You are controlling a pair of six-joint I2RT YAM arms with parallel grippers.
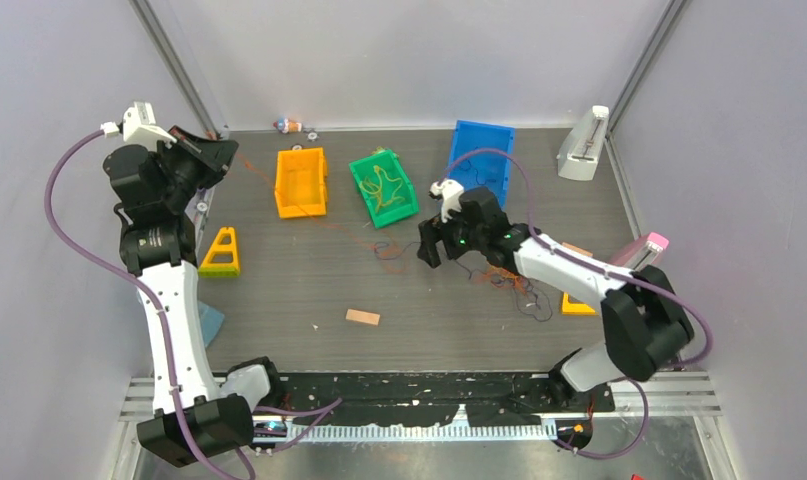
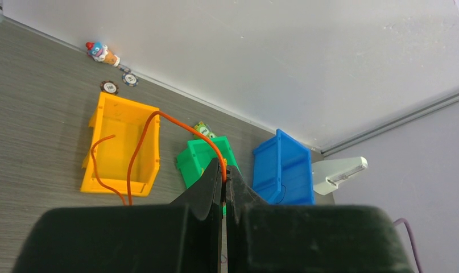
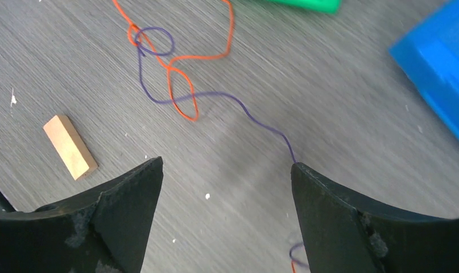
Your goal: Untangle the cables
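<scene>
I'm clenching the thin orange-red cable (image 2: 158, 116) in my left hand (image 2: 224, 173), right hand (image 3: 226, 165) released above its crossing with the thin purple cable (image 3: 244, 111) on the grey table (image 3: 340, 131); pulling risks cinching them together.

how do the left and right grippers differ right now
The left gripper is shut, pinching the orange cable; the right gripper is open, holding nothing. The left is raised at the far left corner; the right hangs mid-table over the purple cable. Both are black and two-fingered.
</scene>
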